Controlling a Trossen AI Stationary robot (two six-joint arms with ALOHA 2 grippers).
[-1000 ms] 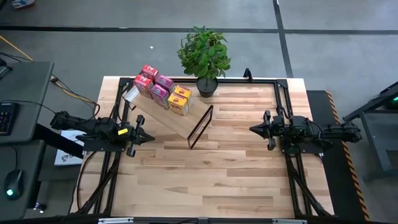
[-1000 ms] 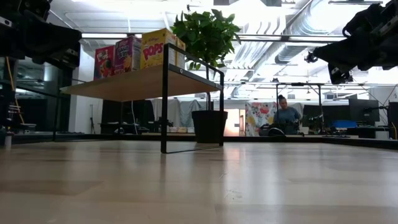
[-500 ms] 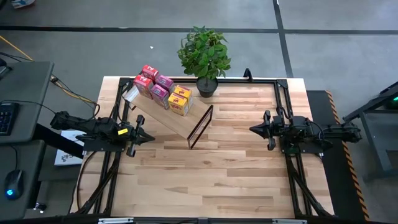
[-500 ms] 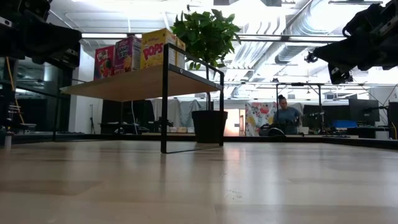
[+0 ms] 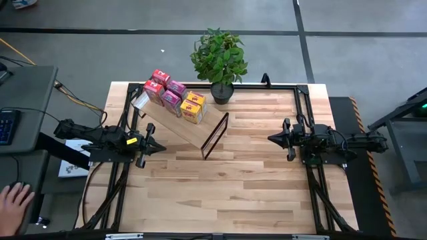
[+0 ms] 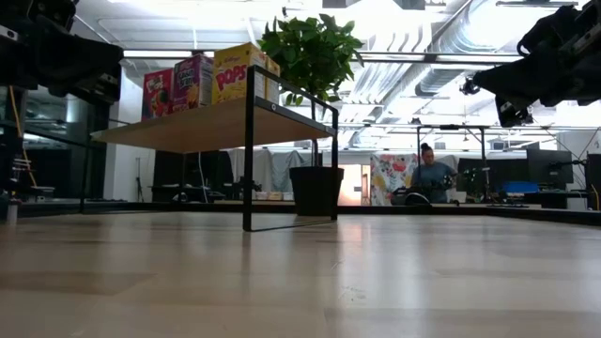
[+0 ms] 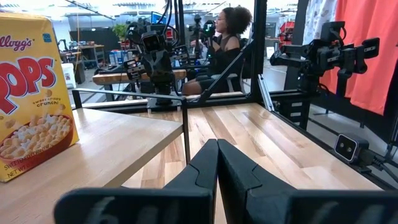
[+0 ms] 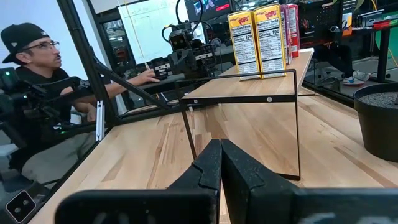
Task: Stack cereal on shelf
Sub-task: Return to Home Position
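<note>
A person's hand (image 5: 15, 200) has entered lower left. Six cereal boxes (image 5: 175, 97) sit on the shelf (image 5: 188, 130), upper centre-left. The left gripper (image 5: 159, 147) and right gripper (image 5: 271, 139) are closed and empty. The cardboard looks light and stiff, best pinched across the broad faces.

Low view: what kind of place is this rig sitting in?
Probably an open-plan robotics lab or workshop: bare silver ceiling ducts overhead, a person seated in the background, and grey concrete floor around the light-wood table.
</note>
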